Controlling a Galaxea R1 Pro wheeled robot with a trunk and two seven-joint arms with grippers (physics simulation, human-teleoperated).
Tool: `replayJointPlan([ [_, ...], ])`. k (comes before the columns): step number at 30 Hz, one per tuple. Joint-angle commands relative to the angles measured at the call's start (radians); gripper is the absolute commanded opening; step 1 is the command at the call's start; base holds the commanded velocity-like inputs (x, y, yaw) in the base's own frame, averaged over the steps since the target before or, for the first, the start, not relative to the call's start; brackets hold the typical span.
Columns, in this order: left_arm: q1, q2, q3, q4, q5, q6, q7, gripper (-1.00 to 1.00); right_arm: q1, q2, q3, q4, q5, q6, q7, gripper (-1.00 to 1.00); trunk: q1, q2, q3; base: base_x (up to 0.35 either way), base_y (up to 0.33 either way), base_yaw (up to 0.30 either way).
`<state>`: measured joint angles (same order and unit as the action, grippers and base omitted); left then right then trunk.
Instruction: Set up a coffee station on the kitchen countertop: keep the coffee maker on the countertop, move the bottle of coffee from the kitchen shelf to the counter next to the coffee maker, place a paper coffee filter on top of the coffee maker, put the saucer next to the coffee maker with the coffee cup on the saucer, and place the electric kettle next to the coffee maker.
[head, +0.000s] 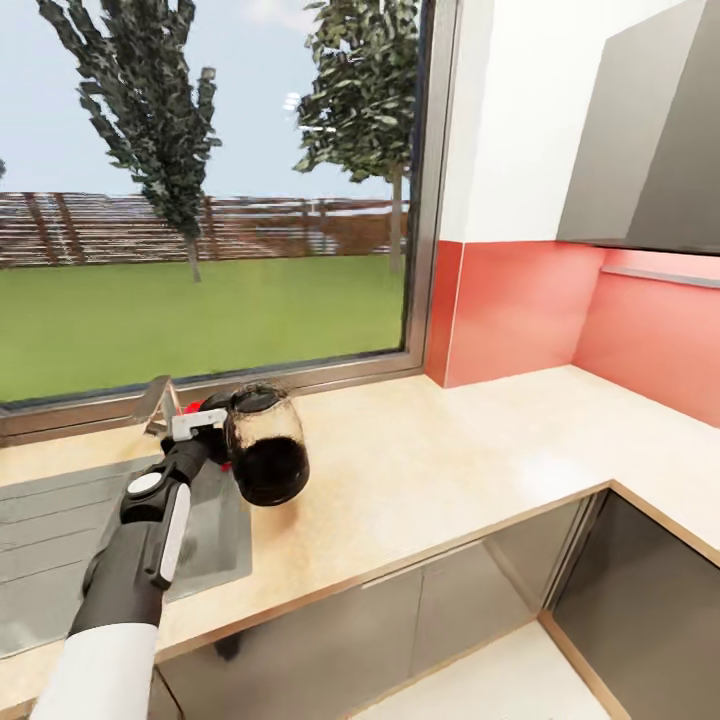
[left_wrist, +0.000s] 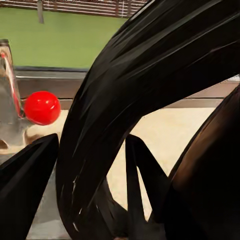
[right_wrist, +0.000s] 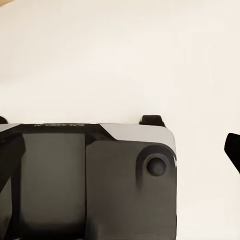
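The bottle of coffee (head: 266, 456) is held by the left pincer (head: 215, 432), which is closed on its black handle. The bottle is tilted just above the worktop (head: 420, 470). A sink (head: 60, 540) is seen under the arm, and a tap with a red knob (left_wrist: 42, 107) just behind the pincer. The right pincer is open and empty.

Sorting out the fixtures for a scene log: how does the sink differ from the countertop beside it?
The sink is grey and metallic, while the countertop is pale beige. The sink has a grooved drainboard and a recessed basin; the countertop is flat and smooth. The sink lies under the left arm, whose left gripper holds the bottle of coffee; the countertop runs right to the corner. Both lie below the window.
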<state>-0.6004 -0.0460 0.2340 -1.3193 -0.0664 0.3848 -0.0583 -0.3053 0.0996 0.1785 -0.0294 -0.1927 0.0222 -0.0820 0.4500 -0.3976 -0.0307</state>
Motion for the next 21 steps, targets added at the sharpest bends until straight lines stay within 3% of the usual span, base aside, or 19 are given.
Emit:
replayJointPlan([
  [1,-0.001,-0.001,0.003,-0.001,-0.006,0.005,-0.007,-1.00,-0.001,0.000,0.009,-0.001,-0.010,0.002,-0.004,1.00,0.000,-0.003,-0.002,-0.341,0.000,0.250],
  [7,-0.001,-0.001,0.005,-0.001,-0.006,0.005,-0.006,-1.00,-0.001,0.000,0.009,-0.001,-0.010,0.003,-0.004,1.00,0.000,-0.003,0.003,-0.333,0.000,0.230],
  [16,-0.001,0.000,0.008,-0.030,-0.007,0.006,-0.006,-1.00,-0.001,-0.003,0.008,-0.001,-0.010,0.004,-0.004,1.00,0.000,-0.003,0.004,-0.336,0.000,0.018],
  [21,0.003,0.000,0.008,-0.031,-0.007,0.006,-0.006,-1.00,-0.001,-0.003,0.009,-0.001,-0.010,0.004,-0.004,1.00,0.000,-0.003,0.004,-0.285,0.000,0.174],
])
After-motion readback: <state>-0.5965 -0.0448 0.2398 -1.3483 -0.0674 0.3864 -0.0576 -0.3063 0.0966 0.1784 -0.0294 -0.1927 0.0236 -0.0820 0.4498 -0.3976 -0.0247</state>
